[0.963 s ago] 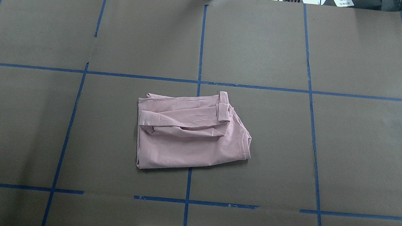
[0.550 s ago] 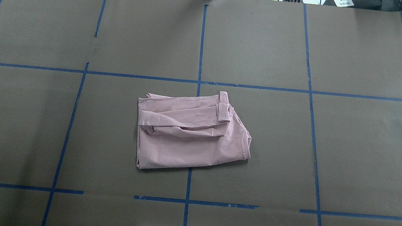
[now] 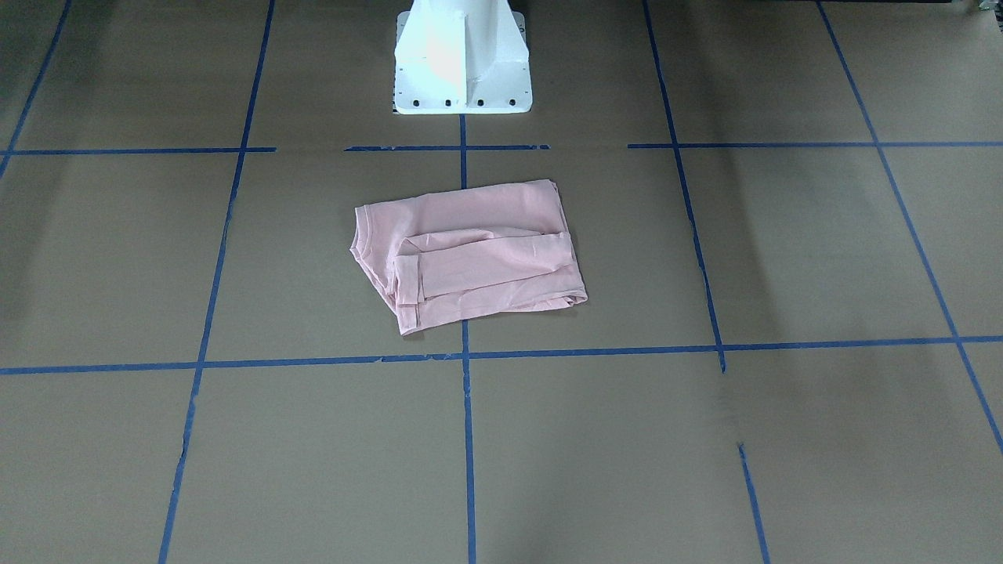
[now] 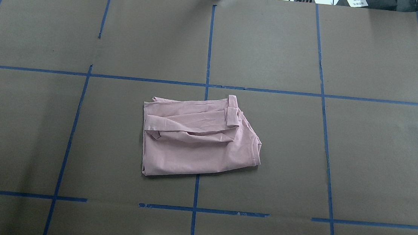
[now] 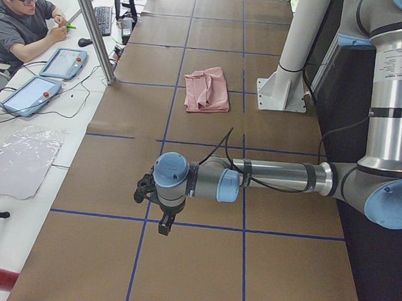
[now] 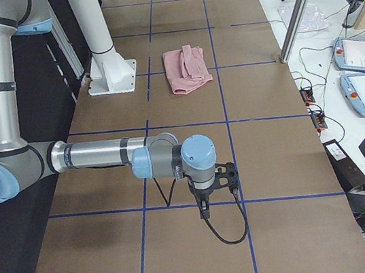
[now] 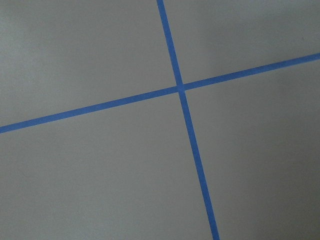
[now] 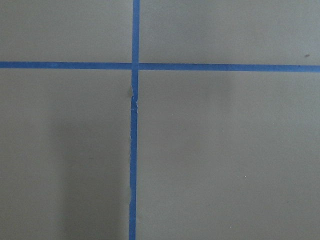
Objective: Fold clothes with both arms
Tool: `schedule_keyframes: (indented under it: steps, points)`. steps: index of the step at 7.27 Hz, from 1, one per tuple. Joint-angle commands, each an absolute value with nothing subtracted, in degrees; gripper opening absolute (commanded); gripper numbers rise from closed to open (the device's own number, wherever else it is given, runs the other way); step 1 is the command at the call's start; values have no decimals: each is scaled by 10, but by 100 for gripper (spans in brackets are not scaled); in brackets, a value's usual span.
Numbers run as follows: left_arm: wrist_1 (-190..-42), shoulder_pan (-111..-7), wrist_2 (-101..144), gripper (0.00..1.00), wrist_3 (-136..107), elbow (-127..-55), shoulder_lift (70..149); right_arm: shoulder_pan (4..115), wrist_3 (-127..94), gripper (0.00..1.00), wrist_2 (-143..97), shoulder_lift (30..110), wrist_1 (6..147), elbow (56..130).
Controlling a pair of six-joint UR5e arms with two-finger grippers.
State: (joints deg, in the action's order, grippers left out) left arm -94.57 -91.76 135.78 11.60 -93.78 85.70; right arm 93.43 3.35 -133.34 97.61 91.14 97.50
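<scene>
The pale pink T-shirt (image 4: 199, 143) lies folded in a rough rectangle at the table's middle, with a sleeve folded across its top. Its print is hidden. It also shows in the front-facing view (image 3: 470, 254) and both side views (image 5: 206, 89) (image 6: 187, 69). My left gripper (image 5: 162, 224) hangs over the brown table far from the shirt, toward the table's left end. My right gripper (image 6: 204, 209) hangs far from it toward the right end. I cannot tell whether either gripper is open or shut. Both wrist views show only brown paper and blue tape.
The white pedestal base (image 3: 462, 70) stands in front of the shirt on the robot's side. Blue tape lines (image 4: 209, 45) grid the brown paper. An operator (image 5: 25, 17) sits past the table's far edge with tablets (image 5: 63, 61). A metal post (image 5: 92, 28) stands there.
</scene>
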Motion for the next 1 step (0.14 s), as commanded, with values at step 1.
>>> schedule_keyframes:
  steps: [1]
  points:
    - [-946, -918, 1357, 100, 116, -938, 857, 934, 33, 100, -1333, 976, 911, 975]
